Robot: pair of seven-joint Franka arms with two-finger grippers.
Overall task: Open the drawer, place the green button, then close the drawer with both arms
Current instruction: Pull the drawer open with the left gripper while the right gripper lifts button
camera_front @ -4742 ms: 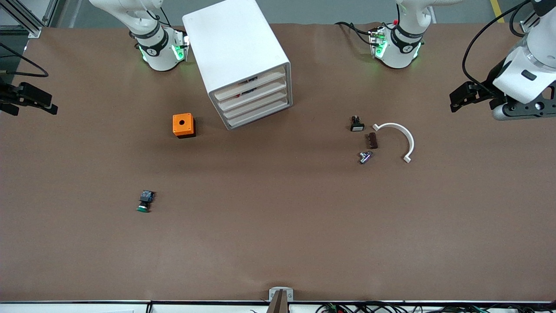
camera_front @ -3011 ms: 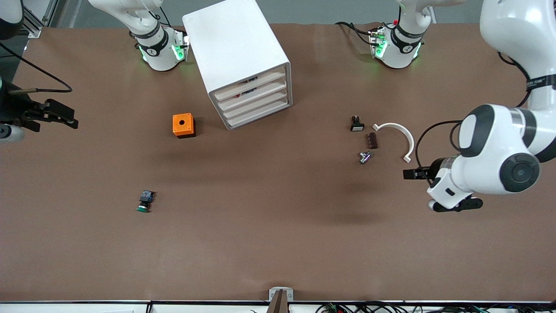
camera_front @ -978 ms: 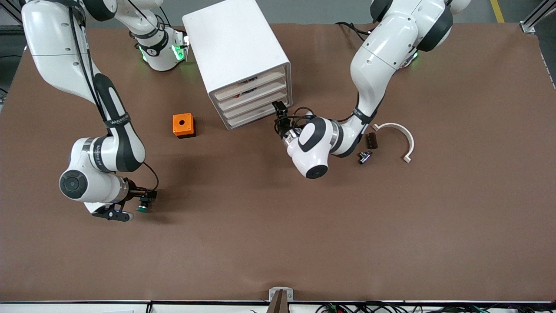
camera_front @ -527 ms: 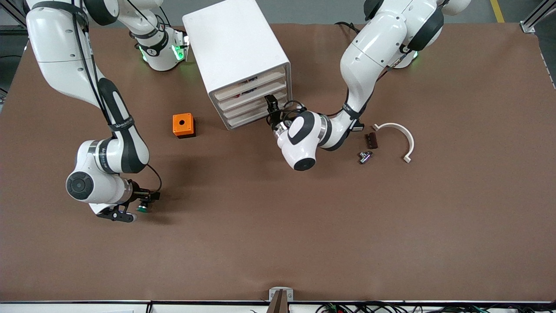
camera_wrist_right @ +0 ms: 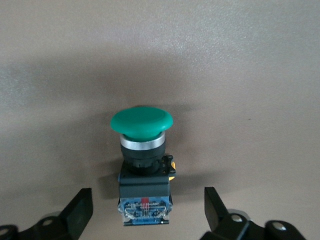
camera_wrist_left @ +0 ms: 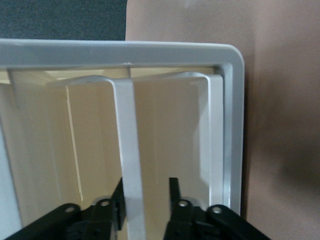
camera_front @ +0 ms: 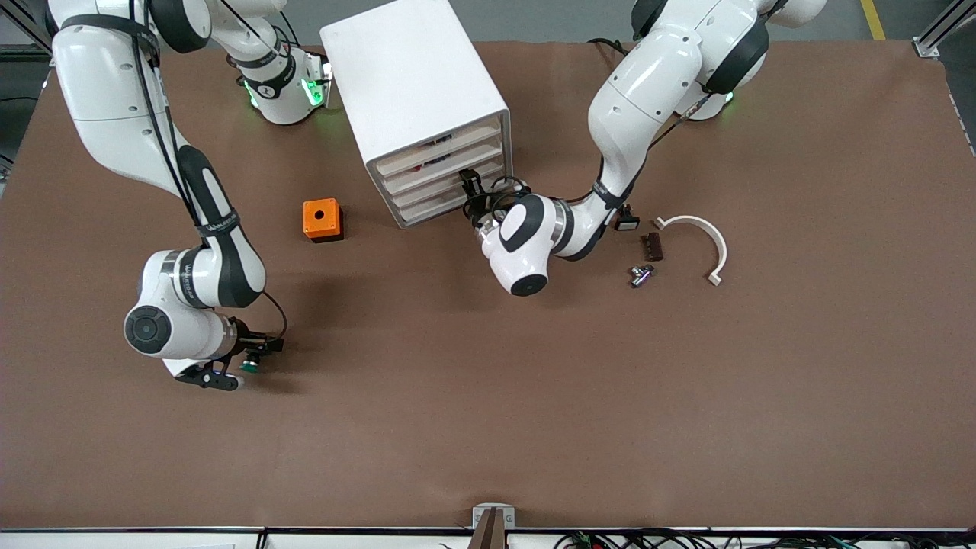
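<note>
Left gripper [camera_wrist_left: 146, 200]: at the cabinet [camera_front: 415, 91] front, fingers [camera_wrist_left: 174, 192] spread on either side of a drawer [camera_front: 446, 171] lip, not yet pinched on it; which of the 4 drawers, cannot tell.
Right gripper [camera_wrist_right: 145, 212]: low over the table [camera_front: 534, 396] at the right arm's end, fingers [camera_wrist_right: 80, 210] parted around the button [camera_wrist_right: 142, 165], not touching it.
Button: lying on its side on the table, green cap pointing away from the wrist, body between the open fingers; nearer to the front camera than the orange box [camera_front: 321, 219].
Drawers: all 4 seated in the cabinet.
Other items: black switch [camera_front: 627, 222], brown block [camera_front: 653, 246], small metal part [camera_front: 640, 275], white curved piece [camera_front: 715, 234], grouped toward the left arm's end.
</note>
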